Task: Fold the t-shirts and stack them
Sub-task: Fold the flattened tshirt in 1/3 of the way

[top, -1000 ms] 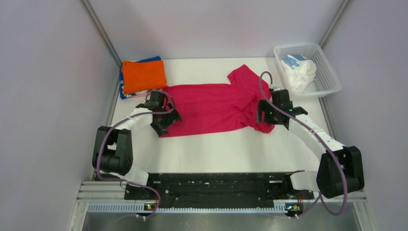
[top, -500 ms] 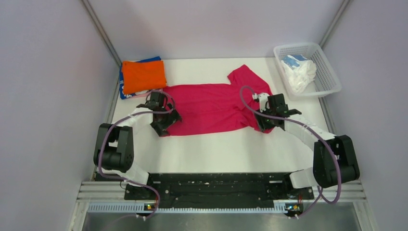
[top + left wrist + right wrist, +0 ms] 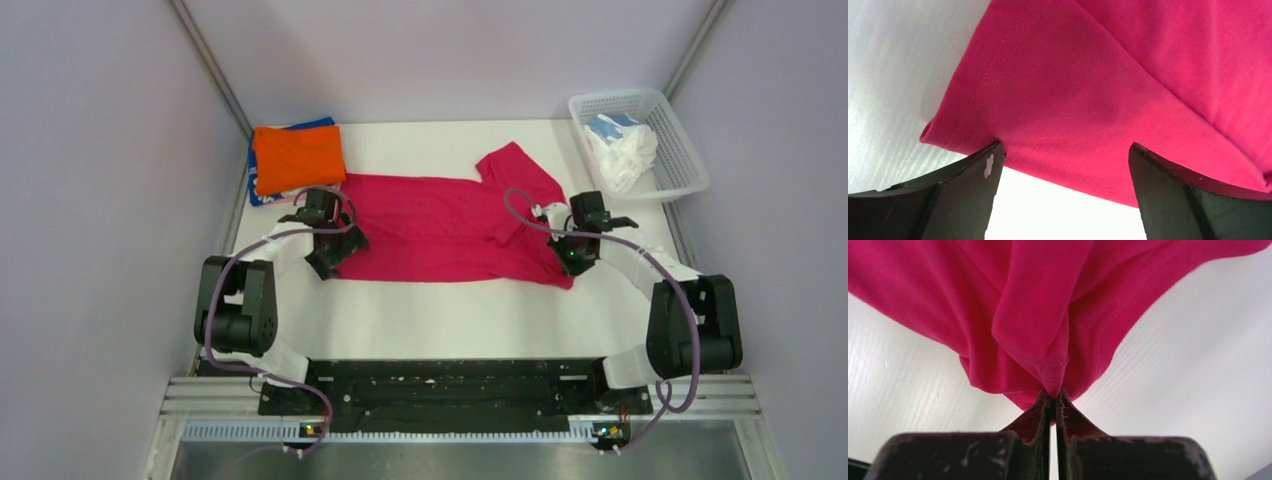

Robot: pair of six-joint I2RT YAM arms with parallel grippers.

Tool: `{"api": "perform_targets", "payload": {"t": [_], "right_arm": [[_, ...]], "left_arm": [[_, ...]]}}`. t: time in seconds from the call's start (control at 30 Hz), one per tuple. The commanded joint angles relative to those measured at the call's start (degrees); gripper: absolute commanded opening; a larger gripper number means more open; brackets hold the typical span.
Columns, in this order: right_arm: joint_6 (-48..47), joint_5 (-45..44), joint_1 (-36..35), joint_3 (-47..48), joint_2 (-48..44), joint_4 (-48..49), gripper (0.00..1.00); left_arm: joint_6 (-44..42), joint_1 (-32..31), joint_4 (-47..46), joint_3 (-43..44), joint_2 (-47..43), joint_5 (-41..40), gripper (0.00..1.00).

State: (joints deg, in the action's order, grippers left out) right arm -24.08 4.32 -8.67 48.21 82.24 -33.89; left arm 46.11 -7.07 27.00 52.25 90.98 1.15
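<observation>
Nearest, the right gripper (image 3: 1053, 396) is clamped on a bunched fold of the crimson t-shirt (image 3: 440, 225), at the shirt's 4 o'clock corner. The left gripper (image 3: 1065, 150) stands open, jaws spread over the hem corner at 8 o'clock, nothing held. The shirt lies on the tabletop (image 3: 450, 310), long axis 9 to 3, spanning both arms. Beyond lie the folded orange t-shirt (image 3: 298, 157) at 10 o'clock and the basket (image 3: 615, 96) at 2. Judgement: the left must close before any fold.
</observation>
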Motion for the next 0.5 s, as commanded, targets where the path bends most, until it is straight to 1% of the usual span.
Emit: {"api": "perform_targets", "payload": {"t": [0.0, 0.2, 0.23, 0.27, 0.33, 0.43, 0.47], "right_arm": [[-5.0, 3.0, 3.5, 2.4, -0.3, -8.9, 0.0], [-3.2, -6.4, 5.5, 2.4, 8.5, -11.3, 0.0], [-2.8, -7.4, 5.9, 2.5, 8.7, -11.1, 0.02], [-2.9, -7.8, 6.1, 2.5, 8.4, -10.8, 0.06], [-2.5, -10.0, 6.5, 2.3, 6.3, -9.3, 0.26], [-1.2, -16.2, 6.6, 1.4, 1.5, -6.6, 0.37], [-0.3, -17.2, 6.6, 1.6, -0.6, -6.5, 0.38]], "left_arm": [[-3.1, 1.7, 2.6, -0.4, 2.8, -5.2, 0.99], [-3.9, 2.2, 4.2, -0.3, 2.0, -6.0, 0.99], [-4.0, 2.2, 4.4, -0.3, 1.8, -6.2, 0.99], [-4.0, 2.2, 4.7, -0.3, 1.6, -6.5, 0.99], [-4.0, 2.2, 5.1, -0.5, 1.0, -6.6, 0.99], [-4.0, 2.3, 5.4, -0.7, 0.0, -6.3, 0.99], [-4.3, 2.3, 5.6, -0.8, -0.4, -6.1, 0.99]]}}
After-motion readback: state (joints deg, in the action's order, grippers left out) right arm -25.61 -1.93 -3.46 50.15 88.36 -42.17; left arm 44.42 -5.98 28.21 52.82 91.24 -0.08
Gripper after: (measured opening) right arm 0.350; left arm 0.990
